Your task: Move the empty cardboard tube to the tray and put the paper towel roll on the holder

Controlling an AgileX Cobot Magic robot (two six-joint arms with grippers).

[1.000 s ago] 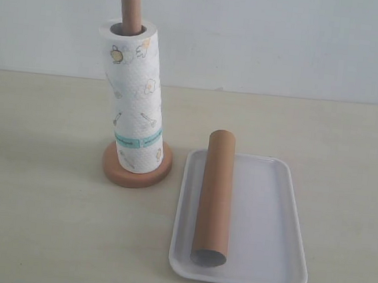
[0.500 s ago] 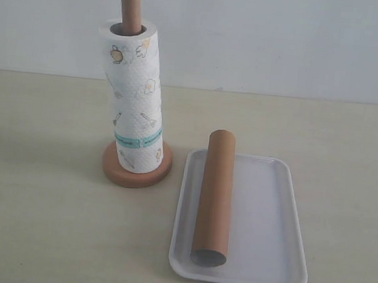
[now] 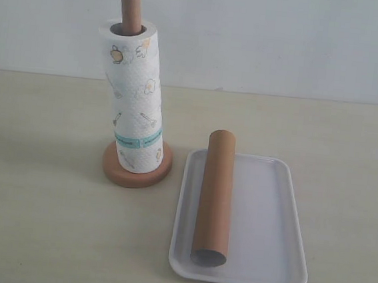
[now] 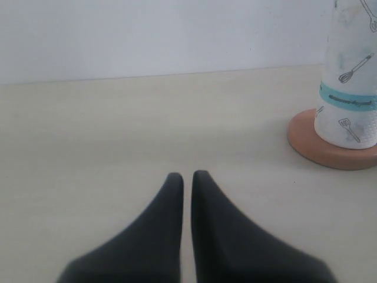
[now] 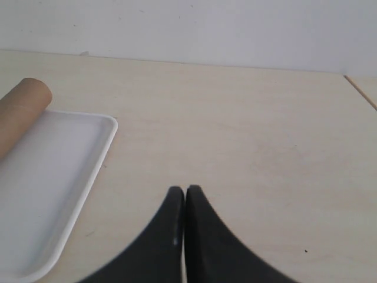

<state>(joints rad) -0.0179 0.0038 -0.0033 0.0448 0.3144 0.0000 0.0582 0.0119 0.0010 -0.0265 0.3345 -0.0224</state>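
Beside the tray [image 3: 269, 216], holder [image 3: 131, 5] with roll [image 3: 134, 96].

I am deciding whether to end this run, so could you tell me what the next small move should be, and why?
Probably none, just stay put: the cardboard tube lies on the tray, and the paper towel roll stands on the holder, whose top pokes out above it. The left tool and right tool are shut, empty and apart from everything.

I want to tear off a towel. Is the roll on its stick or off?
On. The paper towel roll stands around the holder, whose pole pokes out of its top.
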